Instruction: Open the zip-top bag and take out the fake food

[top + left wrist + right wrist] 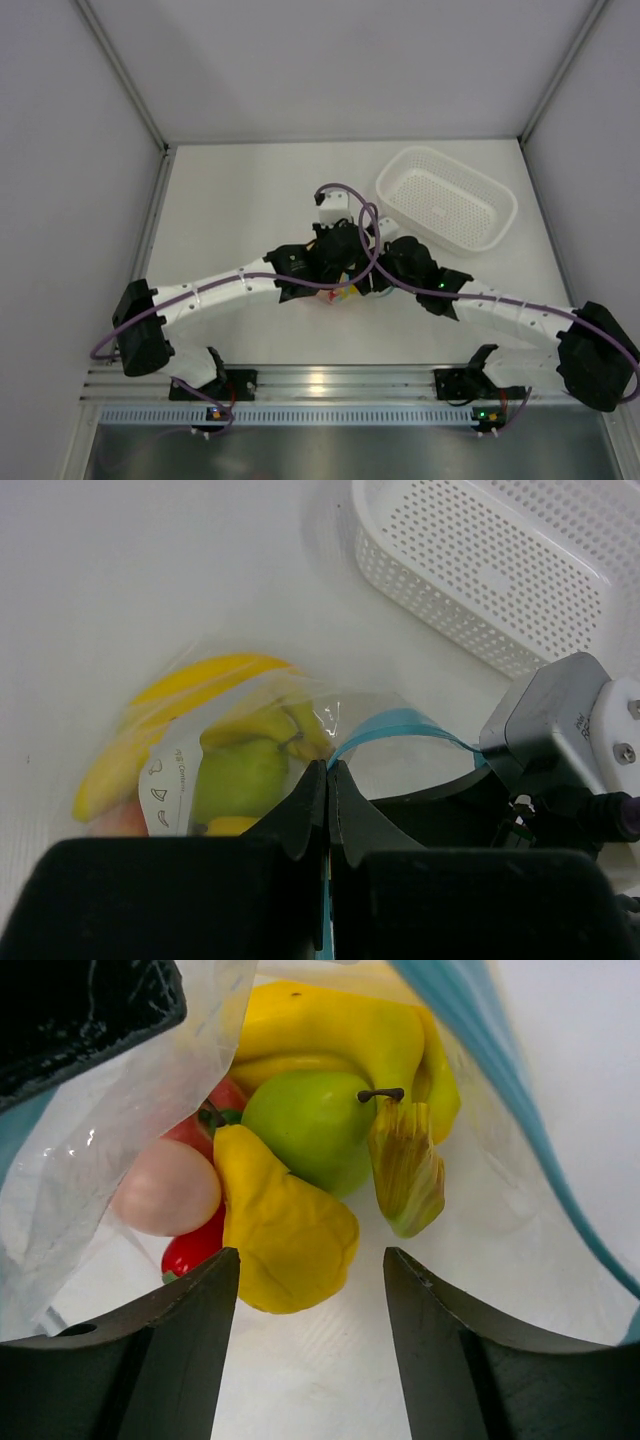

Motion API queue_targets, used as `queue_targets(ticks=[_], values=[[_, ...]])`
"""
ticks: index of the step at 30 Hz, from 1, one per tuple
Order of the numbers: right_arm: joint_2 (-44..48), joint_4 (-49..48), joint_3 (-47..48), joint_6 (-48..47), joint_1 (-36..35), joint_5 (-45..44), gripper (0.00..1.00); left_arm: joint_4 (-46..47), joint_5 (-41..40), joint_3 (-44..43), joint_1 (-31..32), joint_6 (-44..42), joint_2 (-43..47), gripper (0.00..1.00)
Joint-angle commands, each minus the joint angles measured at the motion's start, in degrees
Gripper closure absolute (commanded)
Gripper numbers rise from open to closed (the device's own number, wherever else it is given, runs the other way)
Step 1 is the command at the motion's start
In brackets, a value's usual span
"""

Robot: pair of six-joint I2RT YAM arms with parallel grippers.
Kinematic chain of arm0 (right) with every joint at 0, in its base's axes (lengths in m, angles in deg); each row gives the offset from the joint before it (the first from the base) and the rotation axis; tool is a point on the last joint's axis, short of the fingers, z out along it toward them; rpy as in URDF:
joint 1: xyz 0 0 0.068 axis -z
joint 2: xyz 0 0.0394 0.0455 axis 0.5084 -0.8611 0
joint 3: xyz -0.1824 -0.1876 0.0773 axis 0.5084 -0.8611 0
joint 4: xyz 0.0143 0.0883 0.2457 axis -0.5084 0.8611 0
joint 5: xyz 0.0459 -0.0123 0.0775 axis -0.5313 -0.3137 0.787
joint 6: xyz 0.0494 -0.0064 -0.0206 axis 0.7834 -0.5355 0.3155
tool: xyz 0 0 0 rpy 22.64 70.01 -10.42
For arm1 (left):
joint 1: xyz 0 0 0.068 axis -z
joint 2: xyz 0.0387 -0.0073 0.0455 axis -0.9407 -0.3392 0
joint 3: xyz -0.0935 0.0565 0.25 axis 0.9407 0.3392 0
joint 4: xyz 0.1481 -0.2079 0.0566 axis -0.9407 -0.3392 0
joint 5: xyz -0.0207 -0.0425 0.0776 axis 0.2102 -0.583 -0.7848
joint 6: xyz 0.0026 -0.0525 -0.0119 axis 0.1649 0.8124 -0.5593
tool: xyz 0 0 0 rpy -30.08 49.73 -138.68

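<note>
The zip-top bag (345, 715) lies mid-table with its light blue zip strip (400, 725) pulled apart. My left gripper (328, 778) is shut on the bag's edge, the strip running between its fingers. Inside the bag is the fake food: a yellow banana bunch (330, 1030), a green pear (310, 1125), a yellow pear-shaped piece (280, 1230), a pink piece (165, 1188) and red tomatoes (190, 1245). My right gripper (312, 1260) is open at the bag's mouth, its fingertips either side of the yellow piece's near end, gripping nothing. From above, both grippers meet over the bag (345, 290).
A white perforated basket (445, 200) stands at the back right, close behind the right wrist, and it also shows in the left wrist view (480, 570). White walls enclose the table on three sides. Purple cables loop over both wrists.
</note>
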Motion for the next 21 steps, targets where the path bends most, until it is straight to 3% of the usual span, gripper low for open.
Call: queue_targets(ticks=[1, 6, 18, 21], values=[[-1.1, -12.2, -2.0, -3.6, -0.9, 0.1, 0.38, 1.3, 2.6, 1.2, -1.0, -0.1, 2.0, 1.0], [-5.2, -18.0, -3.3, -1.5, -1.1, 4.8, 0.34, 1.4, 3.7, 3.4, -1.5, 0.8, 2.1, 1.0], [-18.5, -34.7, -5.4, 12.1, -5.5, 0.8, 0.37, 1.5, 4.1, 9.2, -1.8, 5.9, 3.9, 1.0], [-23.2, -37.9, -5.1, 13.3, -7.2, -1.2, 0.28, 1.7, 4.6, 10.1, -1.7, 7.2, 4.3, 1.0]])
